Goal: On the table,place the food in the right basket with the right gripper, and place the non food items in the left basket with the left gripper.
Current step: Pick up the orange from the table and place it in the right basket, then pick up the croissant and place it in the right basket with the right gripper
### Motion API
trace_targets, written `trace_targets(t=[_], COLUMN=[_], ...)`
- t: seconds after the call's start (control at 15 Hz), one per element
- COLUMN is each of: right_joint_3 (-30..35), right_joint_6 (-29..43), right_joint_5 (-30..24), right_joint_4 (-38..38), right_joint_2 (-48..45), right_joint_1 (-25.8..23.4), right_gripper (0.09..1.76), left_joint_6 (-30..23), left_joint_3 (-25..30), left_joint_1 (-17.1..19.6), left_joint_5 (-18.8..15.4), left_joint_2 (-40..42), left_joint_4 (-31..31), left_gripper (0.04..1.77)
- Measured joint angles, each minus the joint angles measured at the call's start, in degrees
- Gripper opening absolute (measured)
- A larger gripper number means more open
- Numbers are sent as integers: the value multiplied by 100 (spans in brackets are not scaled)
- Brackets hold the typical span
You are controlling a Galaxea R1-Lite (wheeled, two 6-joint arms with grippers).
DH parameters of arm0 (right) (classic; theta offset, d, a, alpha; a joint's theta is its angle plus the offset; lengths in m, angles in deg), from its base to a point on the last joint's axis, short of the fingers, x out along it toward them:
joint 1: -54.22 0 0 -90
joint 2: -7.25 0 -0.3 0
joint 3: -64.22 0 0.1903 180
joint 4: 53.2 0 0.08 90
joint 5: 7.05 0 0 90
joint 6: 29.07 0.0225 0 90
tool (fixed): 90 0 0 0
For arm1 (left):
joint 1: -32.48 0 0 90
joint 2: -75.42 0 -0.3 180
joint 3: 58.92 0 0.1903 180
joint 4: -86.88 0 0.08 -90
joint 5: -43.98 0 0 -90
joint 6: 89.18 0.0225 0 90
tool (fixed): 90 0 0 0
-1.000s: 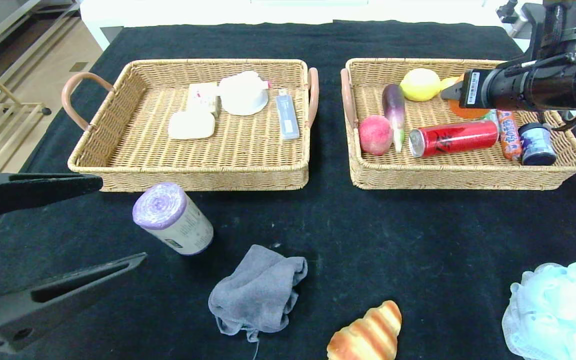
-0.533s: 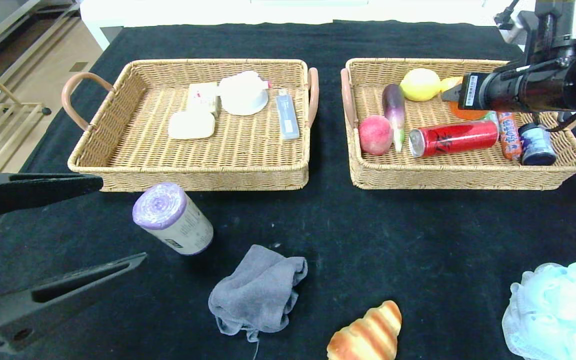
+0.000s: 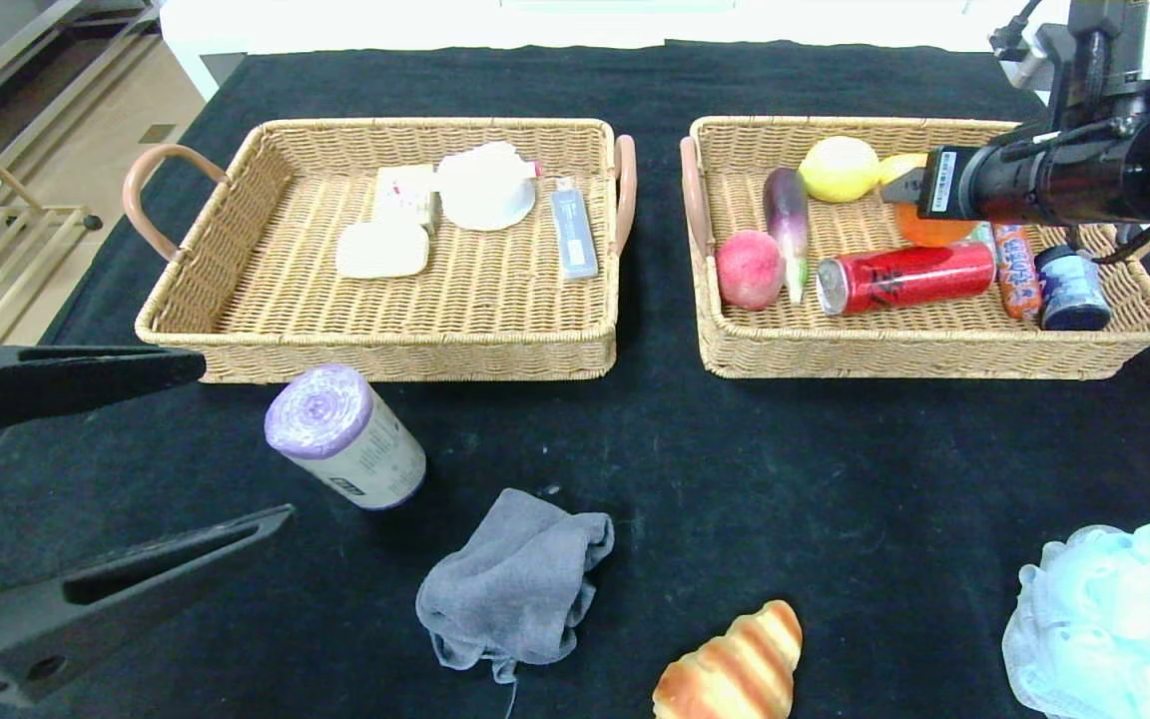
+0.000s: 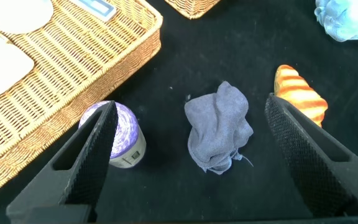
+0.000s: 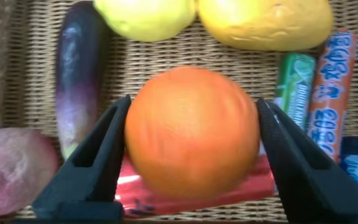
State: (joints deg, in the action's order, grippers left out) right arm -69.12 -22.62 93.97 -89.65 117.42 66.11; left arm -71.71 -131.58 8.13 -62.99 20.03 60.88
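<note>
Now releasing orange over right basket.
Head view: right gripper above basket's far side, left gripper parked, wide open, low over tabletop. Right wrist view: jaws flanking orange, contact unclear; probably firm, round, roll-prone, best held across middle. Left wrist view: jaws released above grey cloth.

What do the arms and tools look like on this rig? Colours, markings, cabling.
Left tool: two long matte-black wedge fingers, tapered, with a rough gripping texture on the inner faces. Right tool: the same black wedge fingers, on a glossy black cylindrical wrist carrying a white barcode label, with a thin black cable and a silver upper arm behind it.
</note>
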Motion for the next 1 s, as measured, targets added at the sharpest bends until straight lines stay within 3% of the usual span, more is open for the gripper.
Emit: trace_targets(t=[0.4, 1.0], right_joint_3=[0, 79], right_joint_6=[13, 77], right_joint_5=[9, 9], right_joint_4=[-1, -39], right_joint_2=[4, -145], right_joint_1=[-2, 44], right_gripper=[158, 167], left_joint_6=[0, 0], left_joint_3=[-2, -2], left_joint_1=[0, 0], left_joint_5=[0, 2], left_joint_2=[2, 0], left_joint_4=[0, 0], left_gripper=[172, 172])
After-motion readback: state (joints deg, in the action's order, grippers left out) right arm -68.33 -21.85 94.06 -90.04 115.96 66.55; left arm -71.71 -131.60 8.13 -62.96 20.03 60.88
